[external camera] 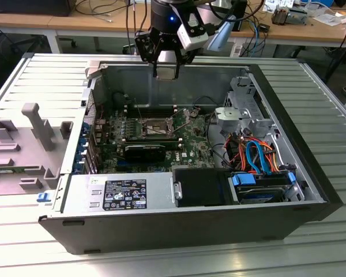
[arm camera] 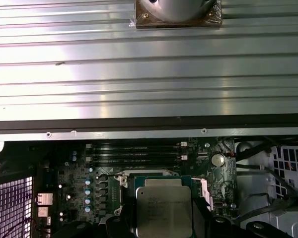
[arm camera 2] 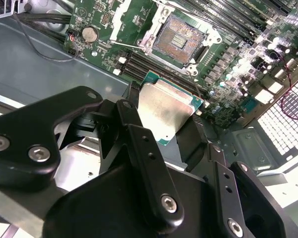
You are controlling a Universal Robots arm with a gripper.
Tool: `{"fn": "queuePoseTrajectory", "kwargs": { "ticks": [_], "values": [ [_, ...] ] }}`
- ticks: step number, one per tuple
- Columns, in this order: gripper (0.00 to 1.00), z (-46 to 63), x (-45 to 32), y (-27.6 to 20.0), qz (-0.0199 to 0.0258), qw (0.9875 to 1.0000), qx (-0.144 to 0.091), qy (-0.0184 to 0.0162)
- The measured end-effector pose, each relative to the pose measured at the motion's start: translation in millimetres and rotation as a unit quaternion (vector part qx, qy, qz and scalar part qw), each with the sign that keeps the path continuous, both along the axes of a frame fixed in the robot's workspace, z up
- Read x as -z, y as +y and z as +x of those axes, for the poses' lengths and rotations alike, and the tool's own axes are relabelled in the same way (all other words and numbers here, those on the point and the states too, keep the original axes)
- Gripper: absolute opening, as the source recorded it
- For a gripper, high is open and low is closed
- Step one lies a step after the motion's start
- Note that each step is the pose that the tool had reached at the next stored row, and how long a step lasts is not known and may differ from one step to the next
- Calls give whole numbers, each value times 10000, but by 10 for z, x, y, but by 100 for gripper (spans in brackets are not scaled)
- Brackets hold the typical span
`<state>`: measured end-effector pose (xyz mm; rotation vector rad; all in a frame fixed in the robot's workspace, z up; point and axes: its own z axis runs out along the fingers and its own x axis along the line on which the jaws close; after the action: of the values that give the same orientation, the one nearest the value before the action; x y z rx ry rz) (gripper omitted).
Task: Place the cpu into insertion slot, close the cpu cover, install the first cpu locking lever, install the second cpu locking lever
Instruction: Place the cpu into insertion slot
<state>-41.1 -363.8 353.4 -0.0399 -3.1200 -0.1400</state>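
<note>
Nearest, on the ribbed metal bench (external camera: 311, 92), lies the open computer case (external camera: 190, 222). Along its front wall are the power supply (external camera: 124, 193) and, toward the exterior view's right, a drive under a tangle of blue and orange cables (external camera: 256, 153).

Behind those lies the green board (external camera: 190, 144) with the insertion slot (external camera: 155, 128) about midway across it. In the second wrist view the slot shows its bare contacts inside the silver rim, with nothing seated in it, and I cannot make out how the cover or the two levers are set.

Farther back, the gripper (external camera: 166, 74) hangs over the case's rear wall, well above the board. Its black fingers (arm camera 2: 144, 153) are clamped on opposite edges of the cpu (arm camera 2: 166, 111), metal top up. In the first wrist view the chip sits between the camera and the board, just short of the long memory slots (arm camera: 134, 153).

This looks like the very first step: the chip is in the air and not yet over the slot, so cover and levers wait. As I judge it, seating the chip calls for bringing it squarely over the slot, keeping it level and turned to match the rim, then a gentle descent, since those contacts would not forgive a skewed landing.
</note>
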Motion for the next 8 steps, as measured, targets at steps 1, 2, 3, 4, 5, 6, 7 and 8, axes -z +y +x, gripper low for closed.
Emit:
{"fn": "queuePoseTrajectory", "kwargs": {
  "ticks": [1,2,3,4,5,6,7,8],
  "values": [
    [55,-2,0,-1,0,10000,0,0],
    [55,-4,0,-1,0,10000,0,0],
    [55,-6,1,-2,0,10000,1,0],
    [55,-8,1,-3,0,10000,1,0],
    [55,-9,1,-3,0,10000,1,0],
    [55,-11,1,-4,0,10000,0,0],
    [55,-13,2,-5,0,10000,0,0],
    [55,-14,2,-5,0,10000,0,0]
  ]
}}
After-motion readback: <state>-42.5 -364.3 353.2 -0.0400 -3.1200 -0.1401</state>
